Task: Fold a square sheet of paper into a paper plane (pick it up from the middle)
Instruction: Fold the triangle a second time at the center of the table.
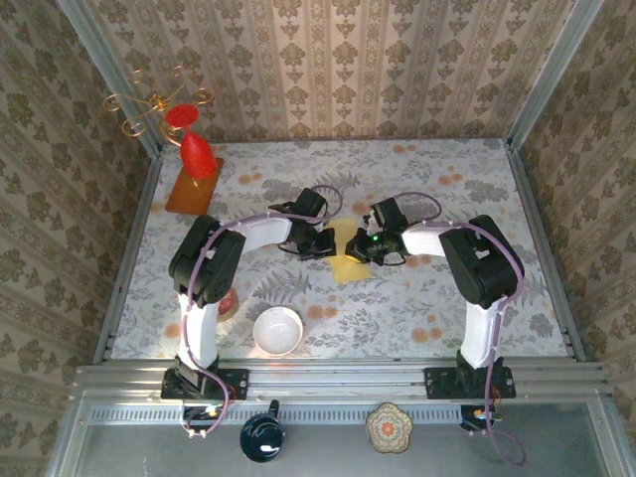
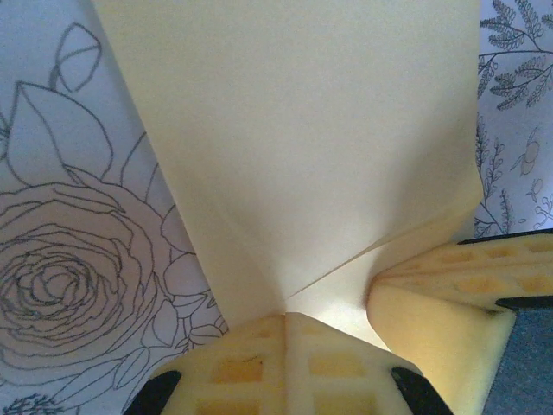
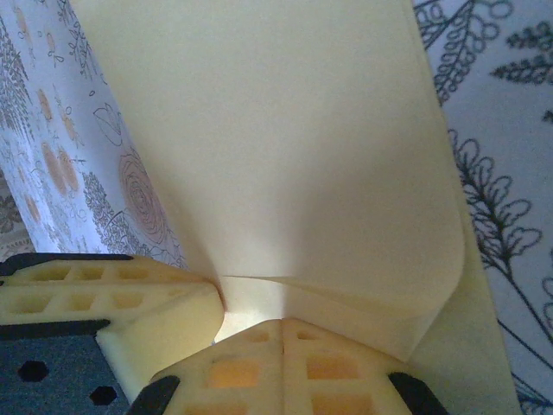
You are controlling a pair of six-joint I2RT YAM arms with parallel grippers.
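Observation:
The square sheet of paper (image 1: pixel 347 262), pale yellow, lies mid-table with a layer folded over itself. In the left wrist view the paper (image 2: pixel 302 130) shows a flap edge running from my fingertips toward the right. In the right wrist view the paper (image 3: pixel 276 130) curls over at its right side. My left gripper (image 1: pixel 323 241) (image 2: pixel 286 316) is shut, with its tips against the sheet. My right gripper (image 1: pixel 370 248) (image 3: pixel 282 322) is shut too, tips on the sheet close beside the left one. I cannot tell whether either pinches a layer.
A white bowl (image 1: pixel 277 330) sits near the front, left of centre. An orange-brown board (image 1: pixel 194 186) with a red object stands at the back left below a gold wire ornament (image 1: pixel 159 104). A dark cup (image 1: pixel 262 437) and a floral dish (image 1: pixel 389 427) rest on the front ledge.

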